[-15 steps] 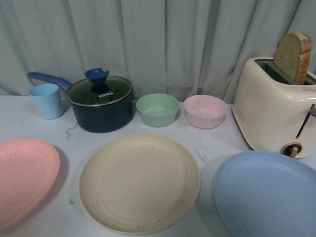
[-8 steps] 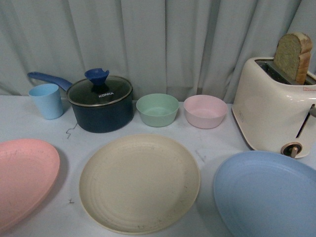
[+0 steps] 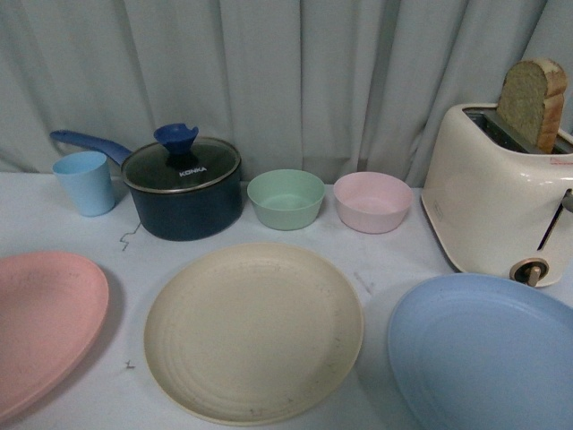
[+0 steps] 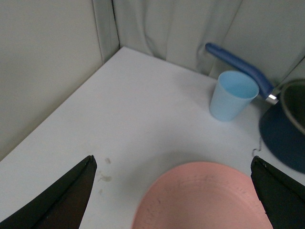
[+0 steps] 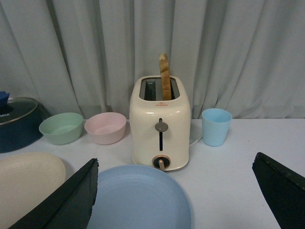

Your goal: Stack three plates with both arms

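Three plates are laid in a single row along the near edge of the table (image 3: 376, 269), and the row runs parallel to that edge. The pink plate (image 3: 45, 327) is placed toward the near left corner, the cream plate (image 3: 253, 331) at the middle, and the light blue plate (image 3: 483, 354) toward the near right corner. Each plate is set flat with its hollow face upward. The outlines are round, so a pointing direction cannot be assigned. The rims are kept apart, with bare table shown between them, and no plate is yet stacked.

Along the far edge, in front of the curtain (image 3: 295, 81), a blue cup (image 3: 85, 184), a dark saucepan (image 3: 183, 193), a green bowl (image 3: 286, 199) and a pink bowl (image 3: 372, 202) are lined up. The saucepan handle is directed toward the far left corner and passes behind the cup. A cream toaster (image 3: 492, 202) is stationed near the right edge, with a bread slice (image 3: 533, 103) held upright in one slot. A second blue cup (image 5: 216, 126) is shown near the toaster, apart from it.

The left gripper (image 4: 172, 161) is spread wide and nothing is held; the pink plate's rim is seen between its fingers. The right gripper (image 5: 175, 164) is likewise spread wide and empty, with the light blue plate seen between its fingers.
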### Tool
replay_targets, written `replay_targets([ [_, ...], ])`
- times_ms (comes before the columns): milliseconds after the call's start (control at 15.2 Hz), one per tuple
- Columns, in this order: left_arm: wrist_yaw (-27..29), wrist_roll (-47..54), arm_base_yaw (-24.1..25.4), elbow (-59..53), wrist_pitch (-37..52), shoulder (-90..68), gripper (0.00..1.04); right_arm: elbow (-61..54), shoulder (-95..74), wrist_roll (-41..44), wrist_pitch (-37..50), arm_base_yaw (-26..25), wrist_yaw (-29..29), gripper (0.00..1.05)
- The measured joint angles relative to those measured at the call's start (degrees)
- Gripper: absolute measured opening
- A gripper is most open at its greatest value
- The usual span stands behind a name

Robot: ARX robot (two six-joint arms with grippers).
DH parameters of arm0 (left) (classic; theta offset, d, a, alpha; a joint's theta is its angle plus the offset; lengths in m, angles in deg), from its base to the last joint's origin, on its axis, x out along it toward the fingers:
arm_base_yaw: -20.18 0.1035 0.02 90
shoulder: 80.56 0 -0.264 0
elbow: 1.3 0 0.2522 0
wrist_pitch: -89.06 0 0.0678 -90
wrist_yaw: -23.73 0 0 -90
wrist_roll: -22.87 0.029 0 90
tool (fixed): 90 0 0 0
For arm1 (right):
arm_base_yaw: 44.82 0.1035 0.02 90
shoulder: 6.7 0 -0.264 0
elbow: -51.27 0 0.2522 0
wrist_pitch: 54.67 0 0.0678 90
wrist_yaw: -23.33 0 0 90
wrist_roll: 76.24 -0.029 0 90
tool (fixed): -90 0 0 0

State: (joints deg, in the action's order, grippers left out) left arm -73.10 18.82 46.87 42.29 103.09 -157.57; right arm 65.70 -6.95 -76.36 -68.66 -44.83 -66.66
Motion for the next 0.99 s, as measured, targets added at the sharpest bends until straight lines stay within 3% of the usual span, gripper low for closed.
replay_targets([
  [197, -5.6, 10.6, 4.7, 9.9, -4.3, -18.3, 0.98, 0.0, 0.0, 0.0, 0.0, 0.0, 0.0, 0.98],
  [460, -11.5, 22.5, 6.2, 13.9, -6.1, -26.0, 0.98, 0.0, 0.0, 0.0, 0.0, 0.0, 0.0, 0.98],
  [986, -13.6, 24.0, 6.9, 15.3, -0.3, -38.3, 0.98, 0.0, 0.0, 0.0, 0.0, 0.0, 0.0, 0.98],
])
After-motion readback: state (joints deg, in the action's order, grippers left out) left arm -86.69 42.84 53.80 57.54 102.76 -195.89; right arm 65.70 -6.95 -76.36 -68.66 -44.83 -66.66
